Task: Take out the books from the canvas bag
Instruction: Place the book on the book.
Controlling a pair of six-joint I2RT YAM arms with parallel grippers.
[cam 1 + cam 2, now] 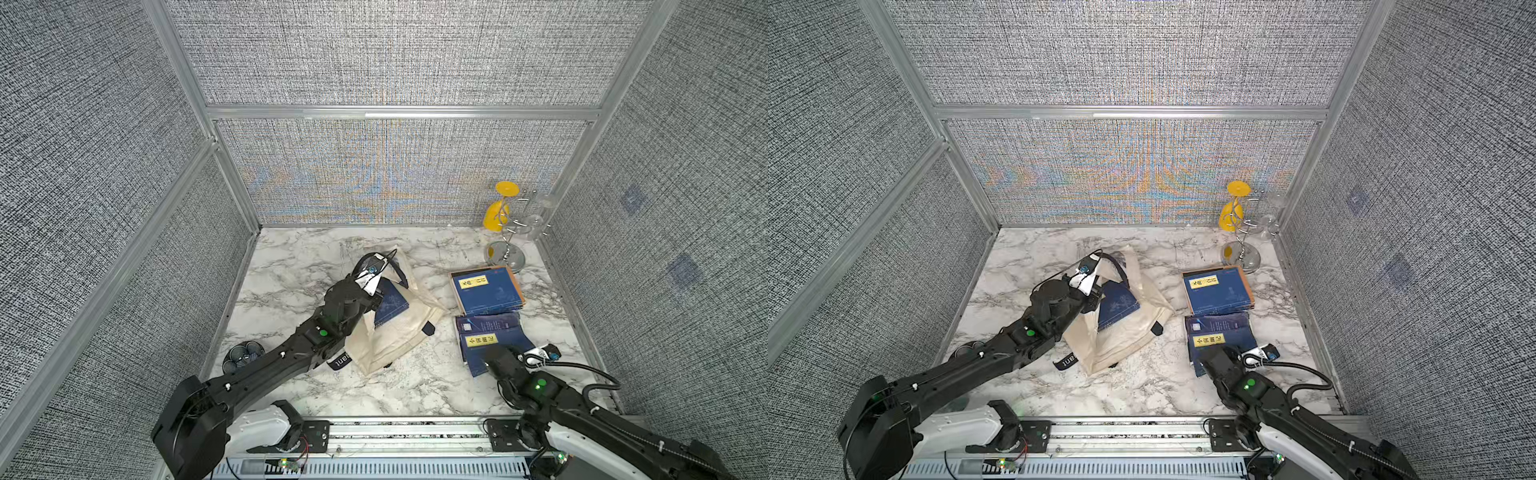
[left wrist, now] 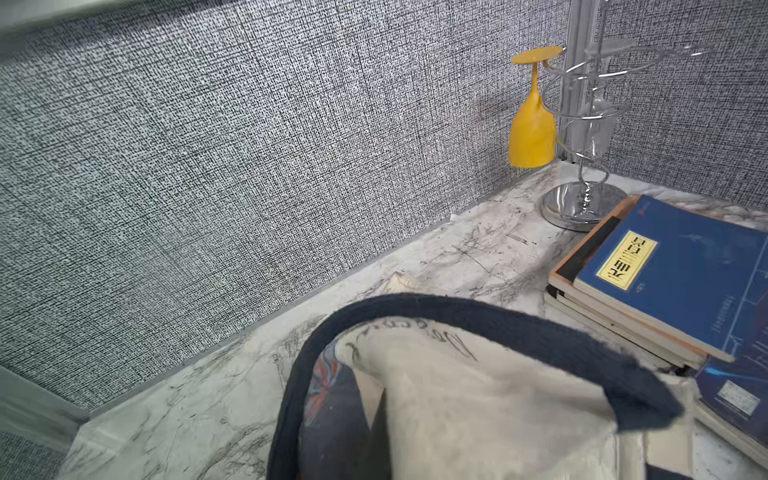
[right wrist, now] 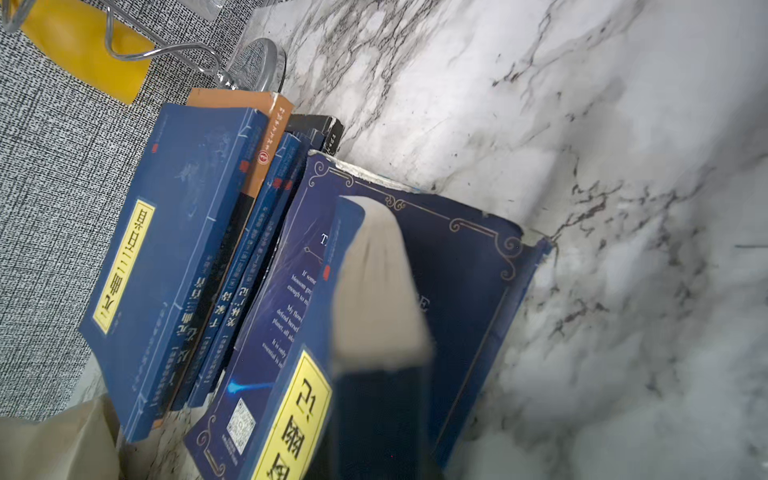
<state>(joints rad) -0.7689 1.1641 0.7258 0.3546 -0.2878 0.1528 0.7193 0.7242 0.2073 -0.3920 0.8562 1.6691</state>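
In both top views we see the left gripper (image 1: pixel 375 298) at the mouth of the canvas bag (image 1: pixel 401 332), jaws pinching its rim, one book (image 1: pixel 392 301) inside; the stacked books (image 1: pixel 488 291) and the right gripper (image 1: pixel 491 358) lie right of the bag. Our left wrist view shows the bag's navy handle (image 2: pixel 478 316). In the right wrist view, jaws pinch a yellow-labelled book (image 3: pixel 291 415)

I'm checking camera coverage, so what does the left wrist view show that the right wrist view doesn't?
Only the left wrist view shows the navy handle of the canvas bag arching up, and the yellow goblet whole, hanging upside down. Only the right wrist view shows the labelled book close to the lens, its page edge showing. Both share the book stack, the ornate dark book, the wire rack and the marble table.
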